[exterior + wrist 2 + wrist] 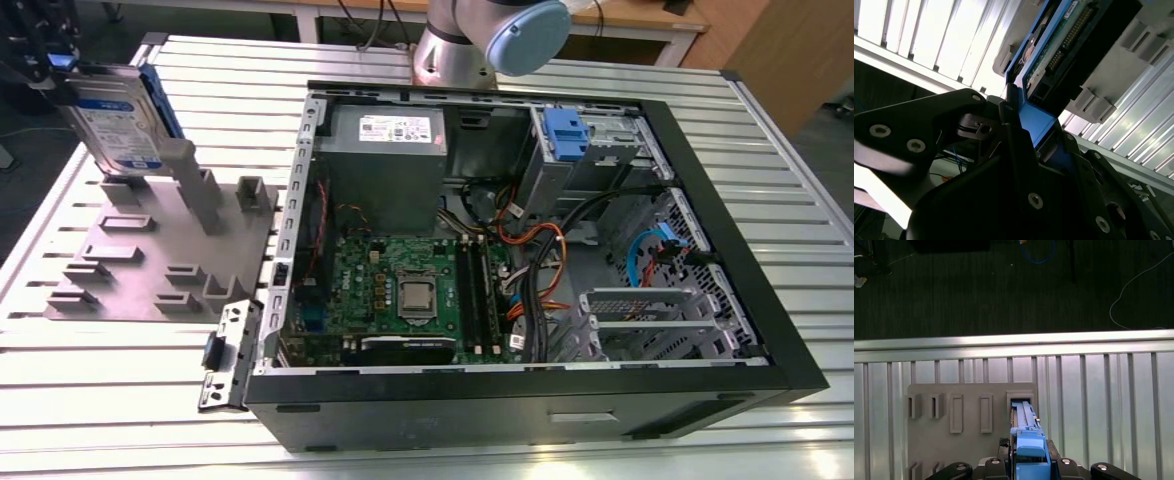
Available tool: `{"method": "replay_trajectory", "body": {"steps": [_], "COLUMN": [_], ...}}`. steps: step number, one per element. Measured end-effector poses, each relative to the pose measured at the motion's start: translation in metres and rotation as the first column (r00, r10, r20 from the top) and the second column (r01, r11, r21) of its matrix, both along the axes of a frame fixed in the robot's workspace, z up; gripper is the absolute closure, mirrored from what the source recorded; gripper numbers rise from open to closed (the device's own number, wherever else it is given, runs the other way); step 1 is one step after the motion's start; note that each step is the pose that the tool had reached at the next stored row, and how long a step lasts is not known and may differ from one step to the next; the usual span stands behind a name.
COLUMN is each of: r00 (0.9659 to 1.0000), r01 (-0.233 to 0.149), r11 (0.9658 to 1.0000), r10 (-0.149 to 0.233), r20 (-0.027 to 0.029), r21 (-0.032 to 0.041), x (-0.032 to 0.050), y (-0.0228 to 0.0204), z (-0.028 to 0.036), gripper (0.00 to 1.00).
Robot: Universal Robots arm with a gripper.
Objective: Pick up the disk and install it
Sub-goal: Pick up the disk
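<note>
The disk, silver with a white-and-blue label and blue rails, stands upright on edge in a slot of the grey holder plate at the exterior view's left. My gripper sits at its upper end, shut on the disk's blue rail. In the first wrist view the blue rail runs from between my fingers down into the holder's slot. In the second wrist view, black fingers clamp the blue rail, and the disk's circuit-board side reaches into the grey holder.
An open black computer case lies on the slatted metal table. It holds a grey power-supply box, a motherboard, cables and a blue-latched drive cage. The arm's base stands behind the case. Dark floor lies past the table edge.
</note>
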State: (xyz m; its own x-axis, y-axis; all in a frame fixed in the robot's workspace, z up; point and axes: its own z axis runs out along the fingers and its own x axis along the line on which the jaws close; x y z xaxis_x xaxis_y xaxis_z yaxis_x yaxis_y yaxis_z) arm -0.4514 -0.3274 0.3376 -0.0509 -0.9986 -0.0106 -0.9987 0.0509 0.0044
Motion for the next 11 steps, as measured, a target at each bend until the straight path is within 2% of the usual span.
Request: {"method": "replay_trajectory", "body": {"steps": [11], "r00": [1.0000], "r01": [0.000], "r11": [1.0000], "r10": [0.000], "r20": [-0.0001], "r21": [0.0000], "x": [0.0000], "y": [0.0000], "z": [0.0049], "gripper": [0.64]}}
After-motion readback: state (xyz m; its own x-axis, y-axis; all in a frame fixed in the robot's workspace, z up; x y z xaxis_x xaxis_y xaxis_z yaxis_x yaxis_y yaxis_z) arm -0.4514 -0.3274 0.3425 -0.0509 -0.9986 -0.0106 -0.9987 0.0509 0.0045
